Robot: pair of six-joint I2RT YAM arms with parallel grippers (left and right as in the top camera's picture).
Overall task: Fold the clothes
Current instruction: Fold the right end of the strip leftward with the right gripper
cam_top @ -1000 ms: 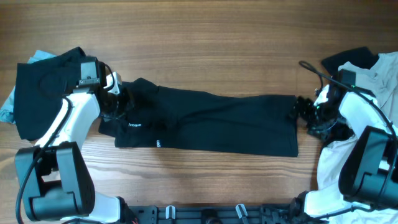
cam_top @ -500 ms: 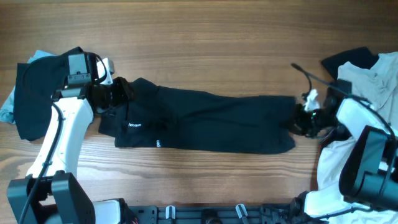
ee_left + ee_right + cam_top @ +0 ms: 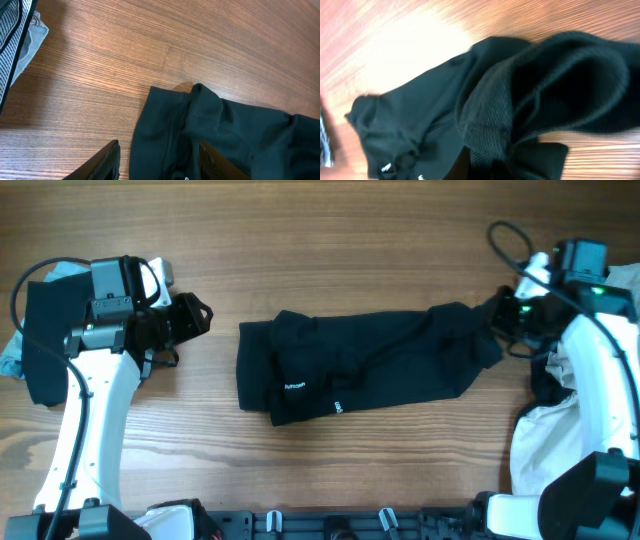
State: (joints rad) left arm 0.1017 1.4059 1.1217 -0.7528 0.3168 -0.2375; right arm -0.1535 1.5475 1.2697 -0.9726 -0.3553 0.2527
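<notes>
Shirt (image 3: 360,370) has bunched shorter and slid toward 3 o'clock; left gripper (image 3: 198,316) has backed off to 9.
Soft black knit, rumpled oblong mid wood-grain table (image 3: 330,240), long axis 9–3, collar at 9; right gripper (image 3: 497,320) pinches the hem; left gripper's jaws parted, empty.

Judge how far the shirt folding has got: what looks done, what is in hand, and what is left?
Done: the black shirt lies narrowed into a long band. In hand: the right gripper is shut on its bunched right end, while the left gripper is open and clear of the cloth. Left: probably the crosswise folds, plus the left heap and right heap of garments.
</notes>
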